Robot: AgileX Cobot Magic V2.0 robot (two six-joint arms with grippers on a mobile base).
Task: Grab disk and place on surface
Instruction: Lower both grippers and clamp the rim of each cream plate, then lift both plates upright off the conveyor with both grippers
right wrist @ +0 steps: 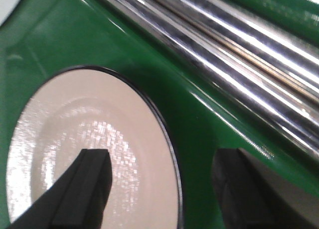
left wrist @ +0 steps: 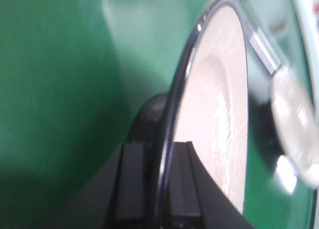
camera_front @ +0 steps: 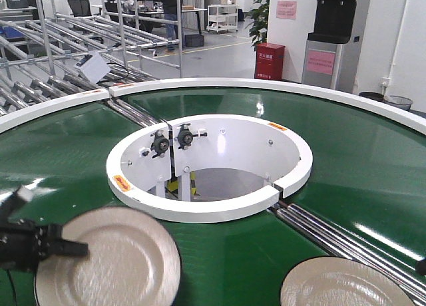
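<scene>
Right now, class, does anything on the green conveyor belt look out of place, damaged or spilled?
Nothing stands out. The near-left cream round dark-rimmed plate and its near-right twin look whole; the green conveyor belt shows no spill. The left gripper straddles the first plate's rim, the open right gripper is still above the second's.

Conveyor belt (camera_front: pixel 346 159): green, smooth, high gloss, mirrors the ceiling lights; its inner ring (camera_front: pixel 213 211) is smooth white, painted-looking, semi-gloss, and the rollers (right wrist: pixel 239 55) crossing it are bare polished metal with bright streak reflections. Left plate (camera_front: pixel 113 259) and right plate (camera_front: pixel 343 286): cream face with a fine grainy, sparkling texture, glazed look, edged by a thin glossy dark rim. Fingers (left wrist: pixel 130 189) of the left hand (left wrist: pixel 157 157) and fingers (right wrist: pixel 84 189) of the right hand (right wrist: pixel 162 162): black, matt, plastic or rubber, cannot tell which.
</scene>
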